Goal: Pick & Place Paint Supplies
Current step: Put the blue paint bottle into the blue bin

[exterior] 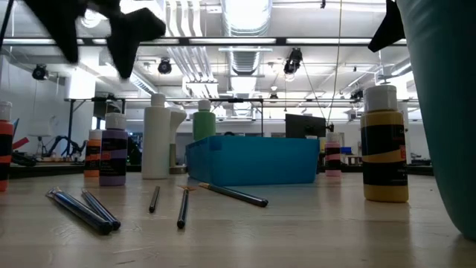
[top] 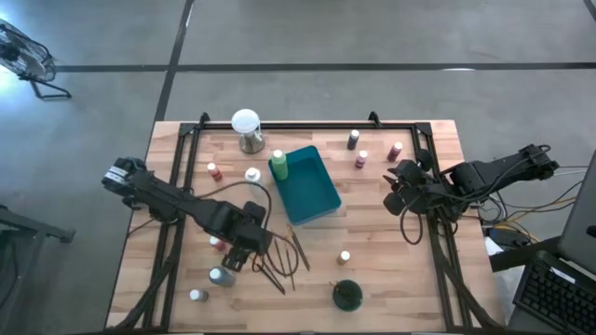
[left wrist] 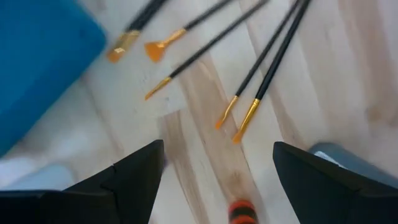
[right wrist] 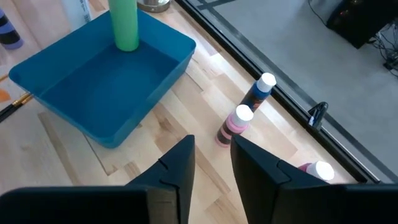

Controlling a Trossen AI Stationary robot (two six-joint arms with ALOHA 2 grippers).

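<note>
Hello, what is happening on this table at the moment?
Two robot arms are sorting paint supplies around a teal tray. The left pincer is open above the loose brushes on the table, holding nothing. The right pincer is empty, near three small bottles by the far edge. One green bottle stands in the tray; the other bottles are on the table.

Green bottle upright in teal tray; pink bottle beside
</note>
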